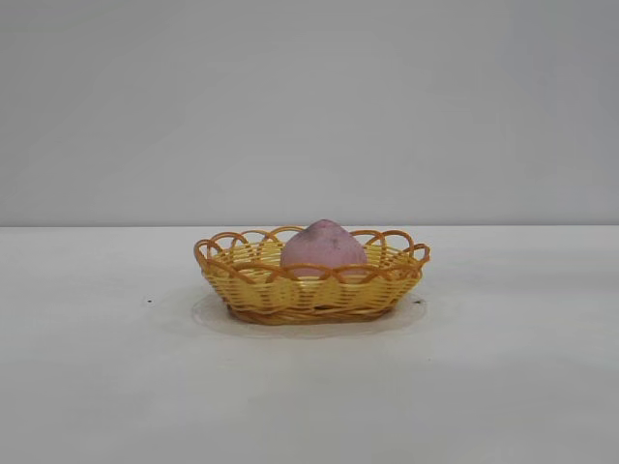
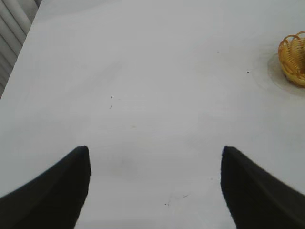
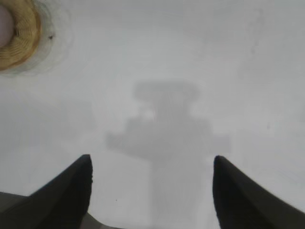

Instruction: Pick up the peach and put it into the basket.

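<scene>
The dull pink peach [image 1: 323, 246] sits inside the yellow wicker basket [image 1: 253, 286] with the orange-brown looped rim, at the middle of the white table. Neither arm shows in the exterior view. My left gripper [image 2: 155, 155] is open and empty over bare table, with the basket's end [image 2: 294, 57] far off to one side. My right gripper [image 3: 151, 164] is open and empty above bare table, with its shadow below it. The basket [image 3: 24, 38] shows at the corner of the right wrist view, with a sliver of the peach [image 3: 4, 26] in it.
The white table [image 1: 503, 377] spreads wide around the basket, with a plain grey wall behind. A table edge and a ribbed surface [image 2: 12, 33] show at the far side of the left wrist view.
</scene>
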Robot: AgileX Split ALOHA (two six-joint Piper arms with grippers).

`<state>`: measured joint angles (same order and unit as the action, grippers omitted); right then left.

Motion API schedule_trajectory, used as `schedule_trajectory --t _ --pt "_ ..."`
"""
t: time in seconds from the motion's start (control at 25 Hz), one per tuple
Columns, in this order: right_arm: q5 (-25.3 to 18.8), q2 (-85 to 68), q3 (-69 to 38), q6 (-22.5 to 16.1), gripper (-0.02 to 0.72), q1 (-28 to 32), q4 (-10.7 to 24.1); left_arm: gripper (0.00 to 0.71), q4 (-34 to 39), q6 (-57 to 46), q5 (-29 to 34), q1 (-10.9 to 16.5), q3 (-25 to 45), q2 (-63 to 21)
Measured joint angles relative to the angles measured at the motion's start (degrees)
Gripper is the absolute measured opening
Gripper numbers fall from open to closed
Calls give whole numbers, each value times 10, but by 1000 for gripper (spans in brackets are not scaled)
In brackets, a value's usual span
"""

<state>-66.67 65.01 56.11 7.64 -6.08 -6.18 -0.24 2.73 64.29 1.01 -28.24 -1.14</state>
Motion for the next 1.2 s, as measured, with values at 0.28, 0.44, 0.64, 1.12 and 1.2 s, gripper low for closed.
schedule_trajectory --t 0.28,0.44,0.64,1.12,1.2 --pt "61 -164 -157 -7 456 0 -1 527 0 0 0 0 0 0" --pt "85 -261 -234 -7 456 0 -1 527 0 0 0 0 0 0" --pt "101 -376 -273 -8 456 0 -1 527 0 0 -1 0 0 0" --pt "37 -553 -275 -33 456 0 28 527 0 0 -1 0 0 0" --pt "26 -573 -281 -37 456 0 39 527 0 0 -1 0 0 0"
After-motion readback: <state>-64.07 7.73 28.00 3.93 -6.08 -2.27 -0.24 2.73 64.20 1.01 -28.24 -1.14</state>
